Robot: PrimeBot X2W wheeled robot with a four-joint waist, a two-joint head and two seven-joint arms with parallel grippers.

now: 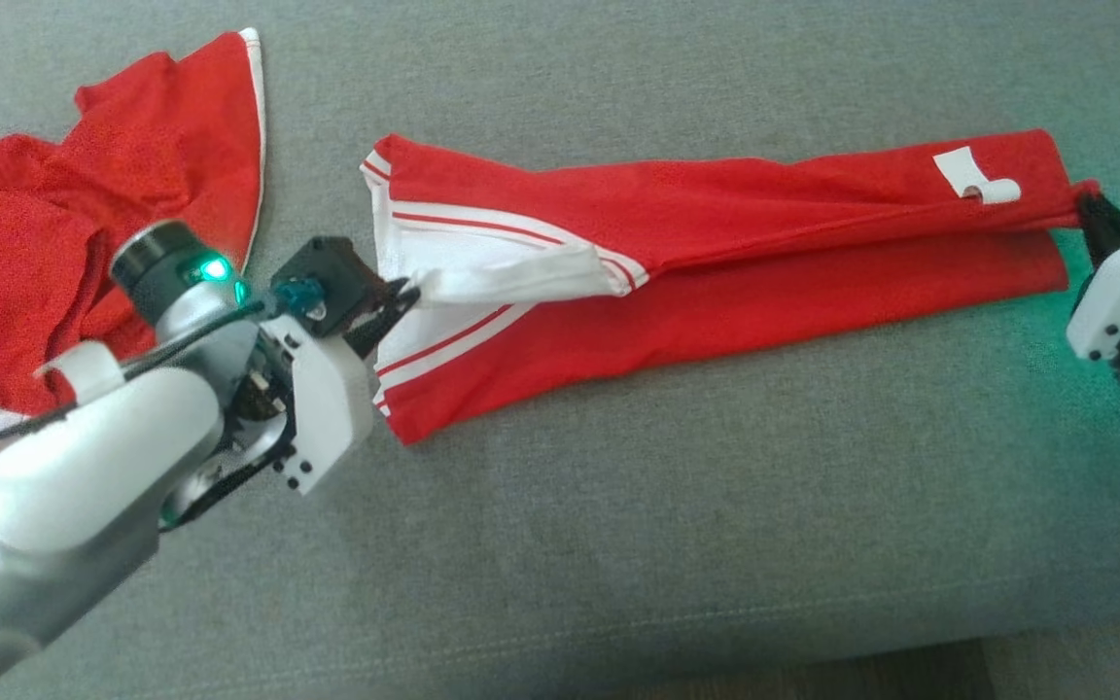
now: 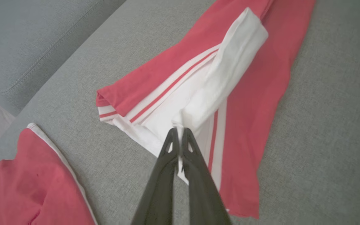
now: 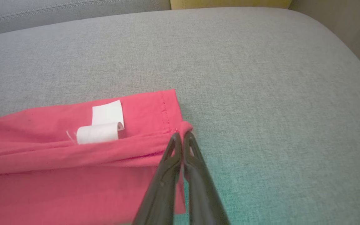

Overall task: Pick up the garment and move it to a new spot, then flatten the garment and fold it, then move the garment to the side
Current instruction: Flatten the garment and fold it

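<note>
- Head view is showing a white label point(image 1: 973, 177) sitting on the garment point(image 1: 735, 243) near its right end. The tag's free end is curling into a small roll, and any print on it is too blurred to read.
- The garment, red with white panels and thin red stripes, is lying as a long folded band on the grey cushion point(image 1: 618, 506). Its long axis is running from the robot's left to its right, roughly parallel with the cushion's front edge and well back from it.
- Its white-striped end is pointing toward the cushion's left side. Its plain red hemmed end, the one carrying the label, is pointing toward the right side.
- The upper layer is lying offset over the lower one, so a strip of the lower layer is showing along the side nearer the front edge.
- The left gripper point(image 1: 404, 292) is pinching a white fold at the striped end, its fingers pressed together with only cloth between them.
- The right gripper point(image 1: 1088, 206) is clamping a bunched red corner of the hemmed end, fingers closed tight on it. A green glow point(image 1: 1007, 321) is falling on the cushion just beside it.
- A second red garment point(image 1: 45, 243) with white trim is lying crumpled near the cushion's left side, apart from the folded one.
</note>
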